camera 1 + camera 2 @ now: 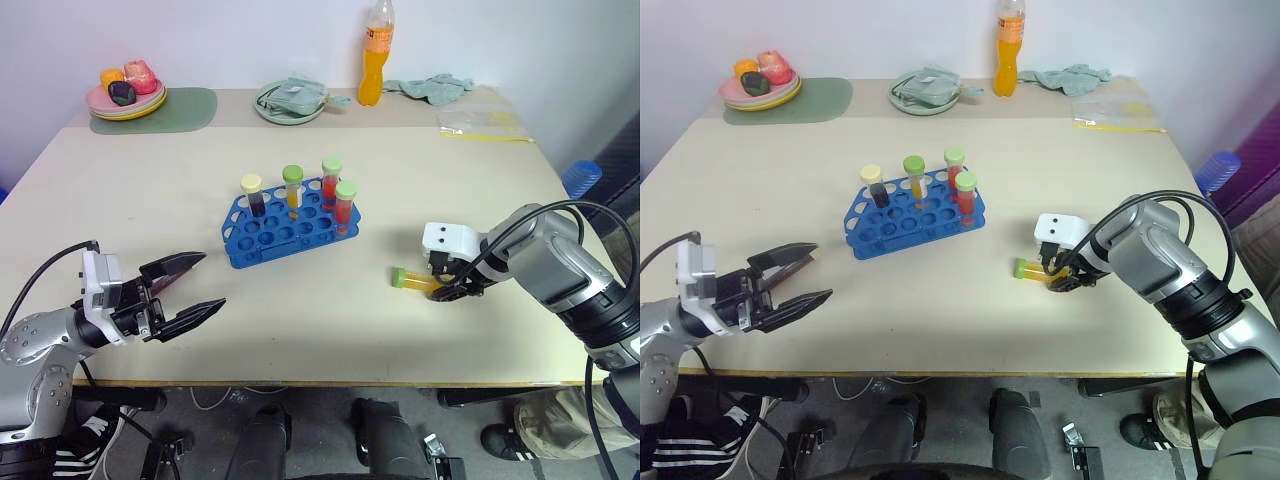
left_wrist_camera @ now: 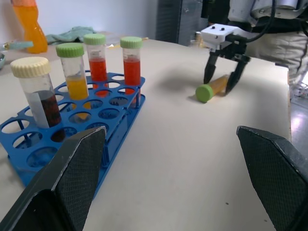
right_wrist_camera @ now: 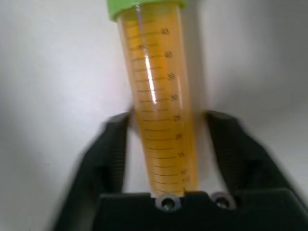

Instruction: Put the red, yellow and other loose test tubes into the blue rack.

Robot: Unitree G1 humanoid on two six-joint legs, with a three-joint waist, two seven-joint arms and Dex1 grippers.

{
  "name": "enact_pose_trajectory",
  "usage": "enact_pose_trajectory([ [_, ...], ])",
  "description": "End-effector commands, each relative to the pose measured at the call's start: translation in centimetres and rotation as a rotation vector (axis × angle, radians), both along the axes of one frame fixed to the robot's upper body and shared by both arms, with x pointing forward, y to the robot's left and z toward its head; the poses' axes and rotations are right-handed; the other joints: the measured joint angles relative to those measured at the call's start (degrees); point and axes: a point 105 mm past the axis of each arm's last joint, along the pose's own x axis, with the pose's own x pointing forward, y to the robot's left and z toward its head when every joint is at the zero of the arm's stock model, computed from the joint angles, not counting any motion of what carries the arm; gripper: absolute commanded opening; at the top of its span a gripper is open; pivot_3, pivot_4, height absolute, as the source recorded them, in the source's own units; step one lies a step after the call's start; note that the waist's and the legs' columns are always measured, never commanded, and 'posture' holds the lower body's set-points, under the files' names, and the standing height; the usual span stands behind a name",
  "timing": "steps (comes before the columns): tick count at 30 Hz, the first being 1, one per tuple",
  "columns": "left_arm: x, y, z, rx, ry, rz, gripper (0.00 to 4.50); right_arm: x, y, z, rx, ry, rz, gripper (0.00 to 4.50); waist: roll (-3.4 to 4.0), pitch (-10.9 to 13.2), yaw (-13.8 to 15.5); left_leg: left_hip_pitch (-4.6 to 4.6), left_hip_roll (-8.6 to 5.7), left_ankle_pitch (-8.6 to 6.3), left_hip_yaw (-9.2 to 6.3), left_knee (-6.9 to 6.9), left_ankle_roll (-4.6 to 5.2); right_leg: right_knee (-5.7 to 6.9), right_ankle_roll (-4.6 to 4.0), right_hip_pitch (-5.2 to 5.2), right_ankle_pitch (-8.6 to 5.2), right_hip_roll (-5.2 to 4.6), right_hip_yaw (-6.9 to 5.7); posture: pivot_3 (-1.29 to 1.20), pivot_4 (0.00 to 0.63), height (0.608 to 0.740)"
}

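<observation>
The blue rack stands mid-table holding a cream-capped dark tube, a green-capped yellow tube and two green-capped red tubes. To its right a loose yellow tube with a green cap lies flat on the table. My right gripper points down over this tube's tail end, its fingers straddling the tube with narrow gaps on each side. Well short of the rack, my left gripper hovers open near the table's front left edge with nothing in it.
At the back stand a stack of plates with toy food on a green mat, a bowl with a cloth, an orange drink bottle, a crumpled cloth and a clear plastic bag.
</observation>
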Motion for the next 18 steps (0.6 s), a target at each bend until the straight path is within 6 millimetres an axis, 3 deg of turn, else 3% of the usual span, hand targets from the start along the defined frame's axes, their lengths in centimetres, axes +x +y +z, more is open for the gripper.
enact_pose_trajectory([
  [1, -0.2, -0.1, 0.8, 0.010, -0.045, -0.002, 4.50, 0.2, 0.4, 0.7, -0.004, -0.030, 0.023, 0.80, 0.00, 0.0, 0.0, 0.00, 0.00, 0.00, 0.00, 0.00, 0.00, 0.01, 0.00, 0.00, 0.00, 0.00, 0.00, 0.00, 0.150, 0.740],
  [6, -0.2, 0.0, 0.8, 0.013, -0.045, 0.001, 4.50, 0.4, 1.3, 2.2, 0.036, -0.075, 0.079, 0.78, 0.00, 0.0, 0.0, 0.00, 0.00, 0.00, 0.00, 0.00, 0.00, 0.02, 0.01, 0.00, 0.00, 0.00, 0.00, 0.00, 0.150, 0.740],
  [8, -0.1, 0.1, 0.9, 0.014, -0.046, 0.004, 4.50, -0.3, 3.2, 3.6, 0.152, -0.102, 0.197, 0.78, 0.01, 0.0, -0.1, 0.00, 0.00, 0.00, 0.00, 0.00, 0.00, 0.03, 0.01, 0.00, 0.01, 0.00, 0.00, 0.00, 0.150, 0.740],
  [11, -0.1, 0.3, 1.0, 0.016, -0.045, 0.011, 4.50, -1.0, 7.4, 6.5, 0.508, -0.157, 0.311, 0.78, -0.03, 0.0, -0.5, 0.03, 0.02, 0.00, 0.00, -0.02, 0.00, 0.04, 0.04, 0.00, 0.02, 0.03, 0.00, 0.00, 0.150, 0.740],
  [13, -0.1, 0.4, 1.0, 0.022, -0.047, 0.013, 4.50, -1.4, 8.5, 7.4, 0.638, -0.158, 0.326, 0.78, -0.02, 0.0, -0.6, 0.05, 0.04, 0.01, -0.01, 0.00, 0.01, 0.12, 0.14, 0.01, 0.09, 0.07, 0.00, 0.00, 0.150, 0.740],
  [15, 0.0, 0.4, 1.3, 0.013, -0.050, 0.019, 4.50, -1.9, 10.8, 9.2, 0.873, -0.209, 0.352, 0.78, -0.12, -0.1, -0.4, 0.05, 0.04, 0.01, -0.02, 0.01, 0.01, 0.13, 0.14, 0.04, 0.09, 0.06, 0.00, 0.00, 0.150, 0.740],
  [18, 0.3, 0.5, 1.7, 0.005, -0.054, 0.016, 4.50, -1.9, 13.8, 11.2, 1.161, -0.362, 0.341, 0.78, -0.13, -0.1, -0.1, 0.06, 0.03, 0.01, -0.03, 0.05, 0.01, 0.16, 0.14, 0.06, 0.09, 0.06, 0.00, 0.00, 0.150, 0.740],
])
